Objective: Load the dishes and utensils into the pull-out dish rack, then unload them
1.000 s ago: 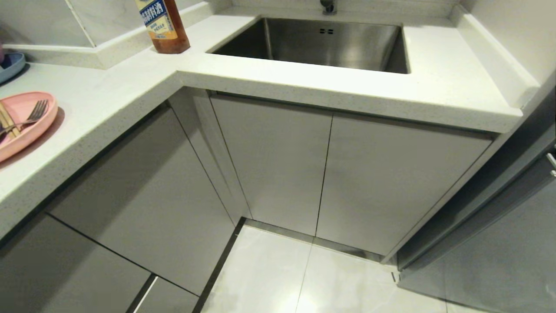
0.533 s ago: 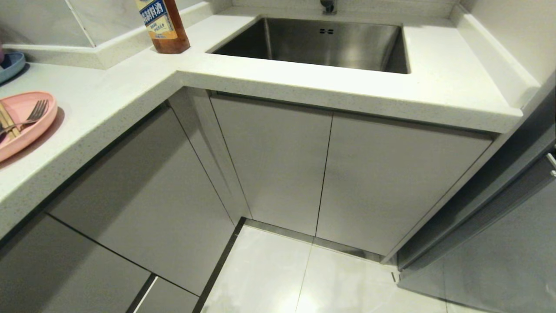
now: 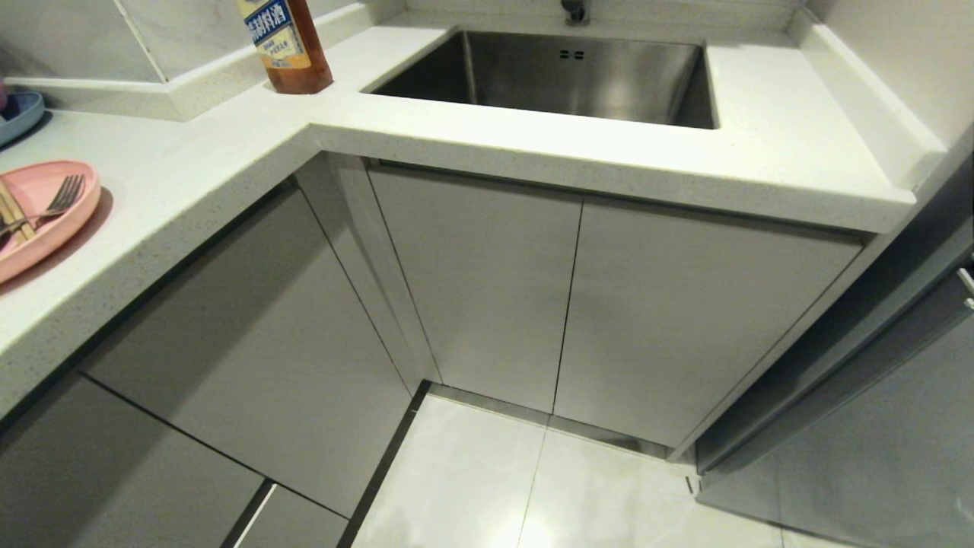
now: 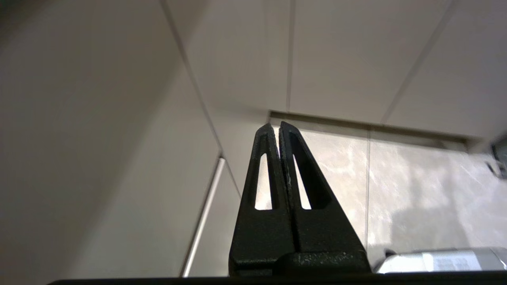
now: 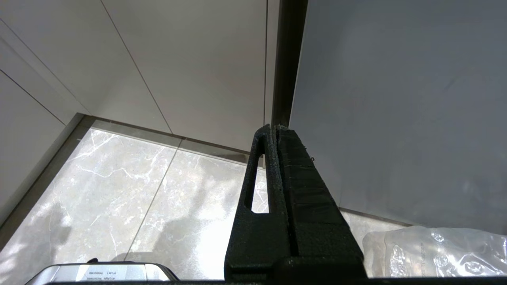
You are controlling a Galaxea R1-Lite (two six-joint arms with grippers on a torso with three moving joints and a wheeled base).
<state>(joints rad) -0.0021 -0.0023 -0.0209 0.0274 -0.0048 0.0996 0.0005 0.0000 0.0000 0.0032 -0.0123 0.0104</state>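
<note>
Left gripper: black fingers pressed together, nothing between them. It hangs low in front of the grey cabinet doors, tips pointing toward the joint where the doors meet the pale marble floor tiles. A thin bright handle strip runs along a drawer edge beside it.

Right gripper: fingers likewise closed flat on each other, empty, low over the floor near a dark vertical gap between cabinet and a grey panel. Crinkled clear plastic lies at the frame's edge.

Neither arm shows in the head view. There, the pink plate sits on the white counter at far left, the fork and chopsticks lying on it. A blue dish rim lies behind. A brown sauce bottle stands beside the steel sink. Dish rack not in view; all fronts closed.
</note>
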